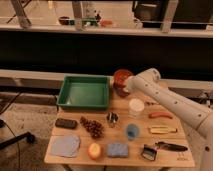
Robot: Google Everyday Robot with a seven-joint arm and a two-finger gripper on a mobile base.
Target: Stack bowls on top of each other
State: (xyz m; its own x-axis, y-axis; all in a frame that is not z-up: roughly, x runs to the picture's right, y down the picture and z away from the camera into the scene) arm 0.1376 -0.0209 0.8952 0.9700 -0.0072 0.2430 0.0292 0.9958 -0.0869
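White robot arm point(175, 102), smooth rounded segments, thick cylindrical elbow joint; gripper point(121, 89) at its far end over the table's back edge
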